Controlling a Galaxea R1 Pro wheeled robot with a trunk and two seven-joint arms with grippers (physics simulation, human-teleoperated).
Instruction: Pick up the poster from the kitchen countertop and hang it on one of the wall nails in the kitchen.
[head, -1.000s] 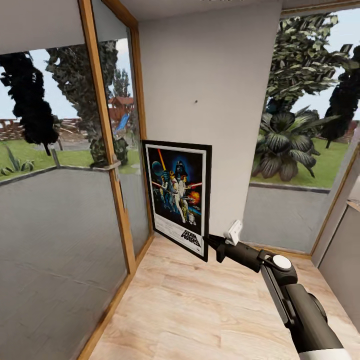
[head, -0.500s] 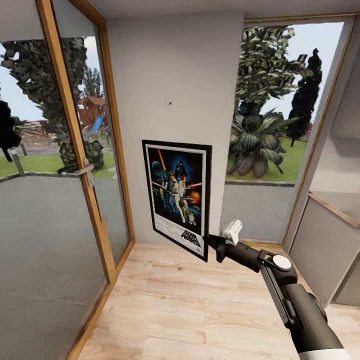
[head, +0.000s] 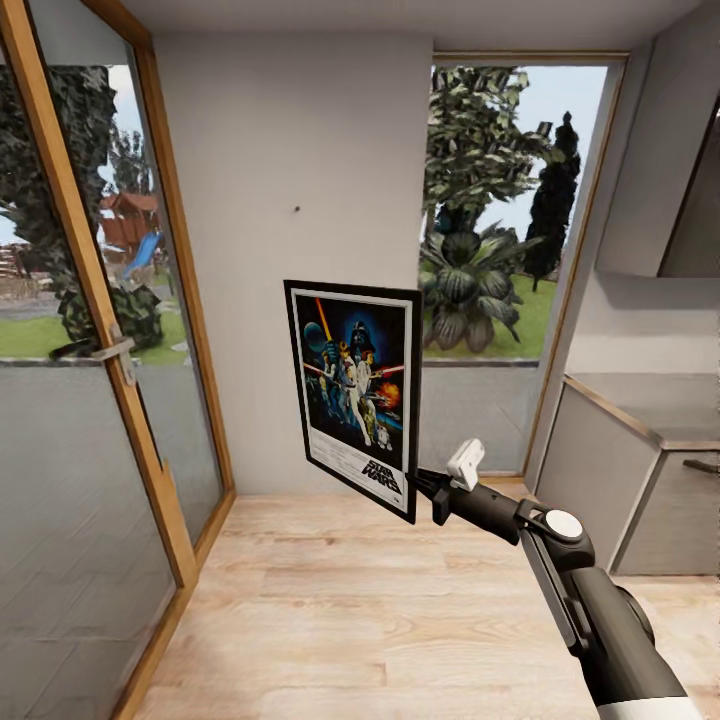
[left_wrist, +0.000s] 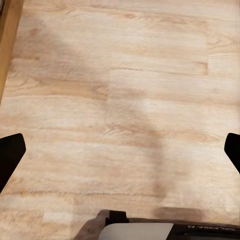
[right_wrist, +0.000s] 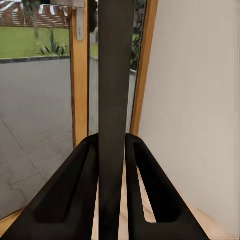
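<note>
The poster (head: 355, 395), a black-framed portrait Star Wars print, hangs upright in the air in front of a white wall. My right gripper (head: 420, 487) is shut on its lower right corner, the arm reaching in from the lower right. In the right wrist view the frame's black edge (right_wrist: 116, 90) stands pinched between the two dark fingers (right_wrist: 87, 190). A small wall nail (head: 296, 210) sits on the wall above the poster, a little to its left. My left gripper (left_wrist: 120, 150) is open over the wooden floor (left_wrist: 125, 100), holding nothing.
A glass door with a wooden frame and handle (head: 118, 350) runs along the left. A tall window (head: 500, 250) is right of the white wall. A grey counter (head: 650, 400) with a cupboard above it stands at the right. Light wood floor (head: 350, 600) lies ahead.
The view has swung to the right: wall, nail and door slid left, and the counter came in at the right. Poster and right arm keep their place in the picture.
</note>
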